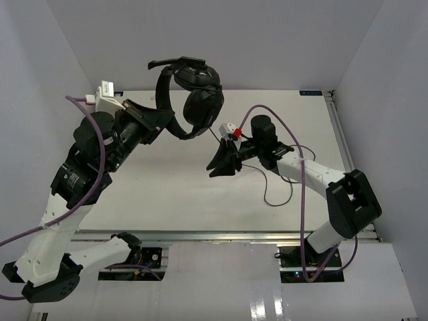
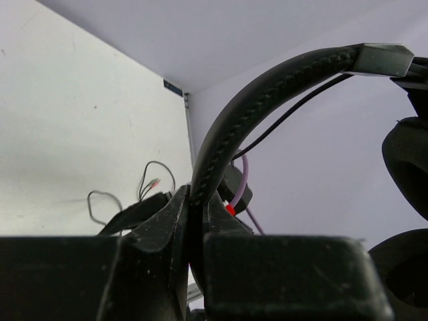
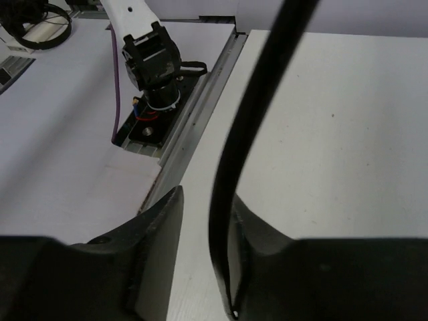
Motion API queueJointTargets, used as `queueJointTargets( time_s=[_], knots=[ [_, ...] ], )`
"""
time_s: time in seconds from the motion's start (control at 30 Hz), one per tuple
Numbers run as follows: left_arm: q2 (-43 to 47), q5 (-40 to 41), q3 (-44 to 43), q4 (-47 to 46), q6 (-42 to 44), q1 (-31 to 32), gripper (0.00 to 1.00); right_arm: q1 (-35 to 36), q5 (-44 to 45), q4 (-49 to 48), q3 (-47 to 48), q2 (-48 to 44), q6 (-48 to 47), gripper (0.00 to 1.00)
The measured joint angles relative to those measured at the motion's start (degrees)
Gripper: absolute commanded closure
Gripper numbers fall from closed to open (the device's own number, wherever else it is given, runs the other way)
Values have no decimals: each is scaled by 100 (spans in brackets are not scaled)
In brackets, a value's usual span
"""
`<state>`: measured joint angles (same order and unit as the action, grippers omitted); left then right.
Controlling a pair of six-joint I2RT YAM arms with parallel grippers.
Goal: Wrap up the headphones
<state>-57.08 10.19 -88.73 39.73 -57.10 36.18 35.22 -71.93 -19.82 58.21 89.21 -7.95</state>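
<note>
The left gripper (image 2: 197,208) clamps the black over-ear headphones (image 1: 194,100) by the headband, the cups partly cropped. Their thin black cord (image 3: 249,120) threads the right gripper's (image 3: 204,207) parted fingers.

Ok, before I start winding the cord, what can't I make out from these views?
- Top external: the cord is lost against the right arm, so its ends cannot be traced.
- Left wrist: the ear cups are cut off by the right edge; the plugs are too small.
- Right wrist: the cord leaves the bottom edge, so contact with the fingers is unclear.
</note>
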Motion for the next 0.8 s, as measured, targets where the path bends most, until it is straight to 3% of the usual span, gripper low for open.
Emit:
queueJointTargets(
  time_s=[0.2,0.4,0.8],
  knots=[
    [15,540,12,-329,-129,0,100,211,102,-42,-101,-450,60,81],
    [-52,1072,121,-573,-133,0,100,210,631,1108,-103,-1037,-769,92],
    [-406,2015,766,-1485,-196,2,100,220,3097,4032,224,-1569,-2992,92]
  ],
)
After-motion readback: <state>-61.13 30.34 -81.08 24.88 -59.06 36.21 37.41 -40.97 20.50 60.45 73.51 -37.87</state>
